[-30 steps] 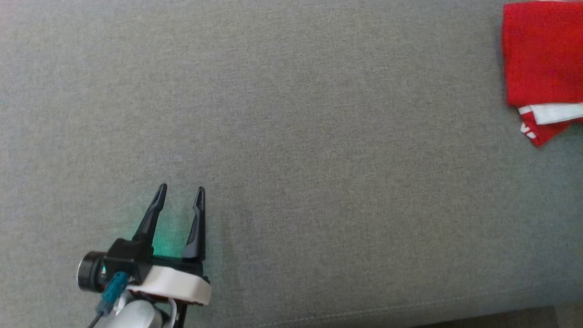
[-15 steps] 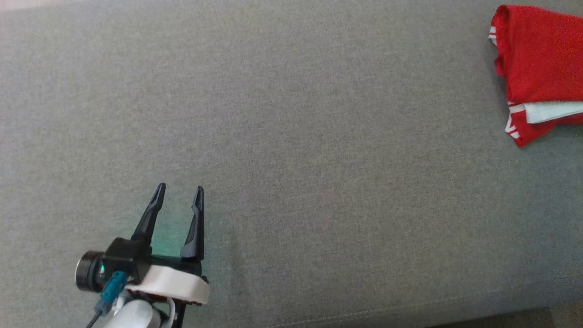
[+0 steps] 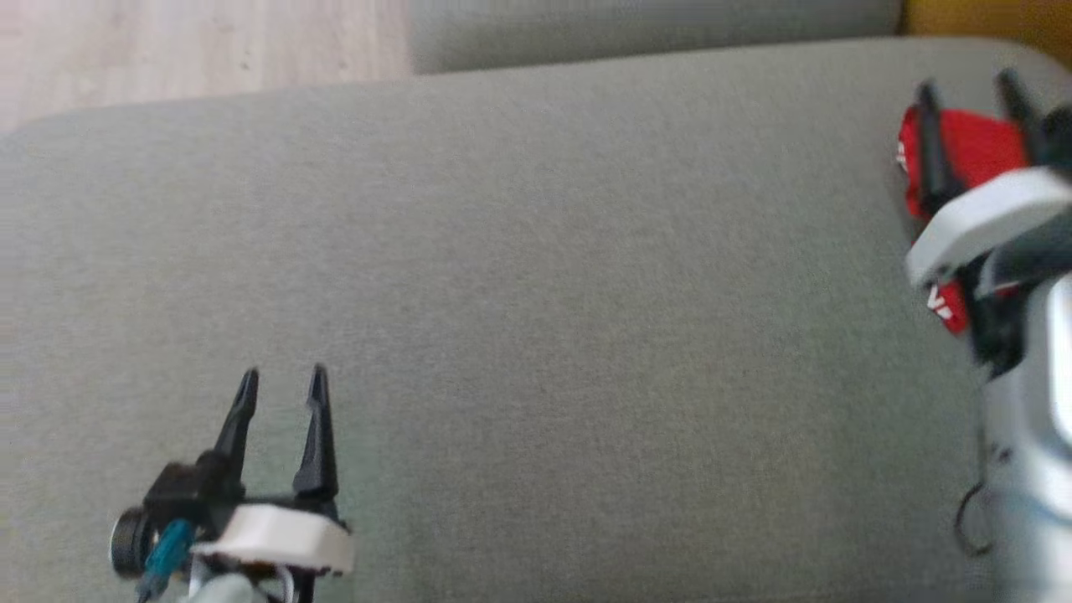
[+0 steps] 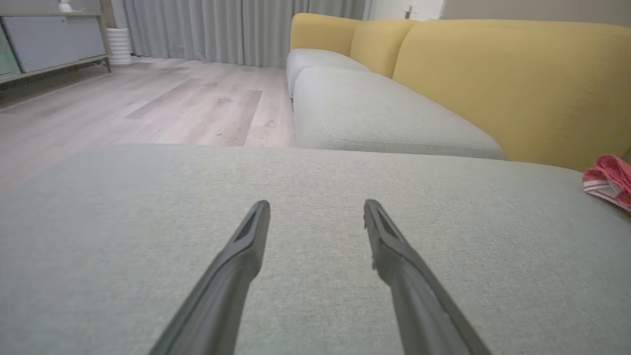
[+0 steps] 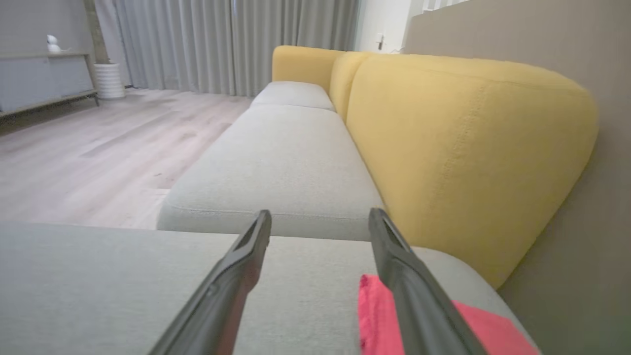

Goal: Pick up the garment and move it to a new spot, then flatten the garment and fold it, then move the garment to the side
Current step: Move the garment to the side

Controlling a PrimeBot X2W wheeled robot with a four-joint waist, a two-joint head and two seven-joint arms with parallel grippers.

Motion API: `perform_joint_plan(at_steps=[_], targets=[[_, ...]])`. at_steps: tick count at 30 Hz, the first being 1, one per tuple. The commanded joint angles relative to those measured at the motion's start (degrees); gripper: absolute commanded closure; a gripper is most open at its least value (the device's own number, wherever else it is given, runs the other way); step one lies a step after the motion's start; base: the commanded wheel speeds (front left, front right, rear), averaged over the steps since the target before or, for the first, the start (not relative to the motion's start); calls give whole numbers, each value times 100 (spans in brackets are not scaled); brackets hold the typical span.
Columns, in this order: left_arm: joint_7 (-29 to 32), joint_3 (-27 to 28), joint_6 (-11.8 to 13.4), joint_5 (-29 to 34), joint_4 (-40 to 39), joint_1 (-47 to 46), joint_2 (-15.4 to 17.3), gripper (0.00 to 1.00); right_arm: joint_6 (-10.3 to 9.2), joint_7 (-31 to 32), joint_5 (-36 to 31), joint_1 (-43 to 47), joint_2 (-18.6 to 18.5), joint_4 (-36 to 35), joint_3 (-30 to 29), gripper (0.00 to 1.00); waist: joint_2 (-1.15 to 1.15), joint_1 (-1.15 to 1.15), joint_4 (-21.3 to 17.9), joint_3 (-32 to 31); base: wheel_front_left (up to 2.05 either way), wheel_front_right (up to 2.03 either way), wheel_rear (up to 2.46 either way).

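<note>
The garment (image 3: 971, 151) is red with white trim and lies folded at the far right of the grey cushion (image 3: 536, 293); it also shows at the right edge of the left wrist view as the garment (image 4: 609, 180). My right gripper (image 3: 967, 92) hovers over it, open, nothing between its fingers, its body hiding much of the cloth. In the right wrist view the garment (image 5: 379, 320) lies under the right finger. My left gripper (image 3: 283, 381) stands open over bare cushion at the lower left, far from the cloth.
A wooden floor (image 3: 193, 42) lies beyond the cushion's far edge. Another grey seat (image 4: 374, 113) continues ahead, with yellow backrests (image 5: 458, 148) along the right. A cabinet (image 4: 44, 39) and curtains (image 4: 236, 24) stand far off.
The head camera has tilted up, so the floor and the cushion's far edge now show. My right gripper has come into view over the garment, open. The left gripper has risen a little.
</note>
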Motion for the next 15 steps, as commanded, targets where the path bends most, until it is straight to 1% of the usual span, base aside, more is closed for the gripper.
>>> perform_joint_plan(at_steps=[1,8,11,13,15], targets=[[-90,335,67,-68,-115,27,146,0,37,-137,75,140,181,-306,123,0,0,1,231,-310,0,0,0],[-132,509,158,-269,-194,576,195,0,37,-552,-2,1413,684,-733,-16,0,0,1,500,-732,0,0,0],[-139,511,174,-302,-231,757,213,0,37,-695,30,1992,764,-958,-2,0,0,1,562,-831,0,0,0],[-142,486,174,-315,-249,849,208,0,37,-793,262,2373,773,-1068,26,0,0,1,589,-893,0,0,0],[-143,471,184,-314,-262,890,204,0,37,-856,354,2546,774,-1123,30,0,0,1,592,-917,0,0,0]])
